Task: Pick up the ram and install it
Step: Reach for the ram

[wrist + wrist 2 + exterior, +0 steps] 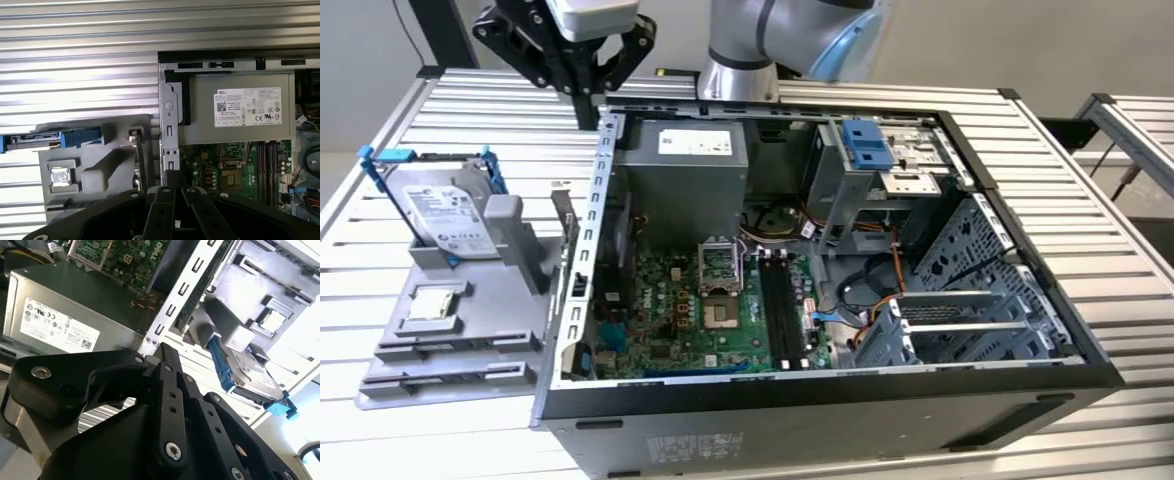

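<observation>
In the exterior view the tool [590,112] hung with its fingers together, gripping nothing, over the far corner of the open computer case [827,415] on the slatted counter [1107,280]. In the first wrist view the ram [139,161] stood on edge in the grey holder [95,145], just outside the case wall, near the tool

Robot arm [744,55]: silver-grey round tube, light blue joint cap [857,40]. Matte black claw [584,100]: angular linkage bars, many silver screws [173,452], round pivot pins. Bars carry small holes in row. Light grey block [594,15] above claw.
</observation>
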{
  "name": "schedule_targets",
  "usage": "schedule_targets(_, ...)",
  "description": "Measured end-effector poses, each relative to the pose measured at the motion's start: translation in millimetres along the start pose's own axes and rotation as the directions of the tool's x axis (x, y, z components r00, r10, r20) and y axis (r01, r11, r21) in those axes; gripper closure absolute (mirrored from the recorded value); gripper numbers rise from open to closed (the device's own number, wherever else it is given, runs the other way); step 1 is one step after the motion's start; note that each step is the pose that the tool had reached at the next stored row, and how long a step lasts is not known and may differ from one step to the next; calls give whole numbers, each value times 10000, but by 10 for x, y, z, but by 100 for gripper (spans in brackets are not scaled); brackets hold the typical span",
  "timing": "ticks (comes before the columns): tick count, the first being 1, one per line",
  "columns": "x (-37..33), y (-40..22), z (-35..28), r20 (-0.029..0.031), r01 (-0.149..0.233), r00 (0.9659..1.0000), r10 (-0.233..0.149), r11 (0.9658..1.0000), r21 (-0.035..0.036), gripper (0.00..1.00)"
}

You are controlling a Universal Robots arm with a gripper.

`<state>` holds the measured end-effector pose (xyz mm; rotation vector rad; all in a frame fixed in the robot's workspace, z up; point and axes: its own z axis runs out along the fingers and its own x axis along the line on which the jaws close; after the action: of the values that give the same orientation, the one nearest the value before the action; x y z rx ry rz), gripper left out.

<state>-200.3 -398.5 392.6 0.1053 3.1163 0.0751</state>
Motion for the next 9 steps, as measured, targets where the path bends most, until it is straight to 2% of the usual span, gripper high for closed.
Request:
schedule_targets(4,165,-11,-4,0,0,10000,0,10000,0,100)
schedule_targets(5,249,-17,-6,1,-1,10000,1,10000,0,100)
schedule_targets(9,400,-27,-10,0,0,10000,0,10000,0,100)
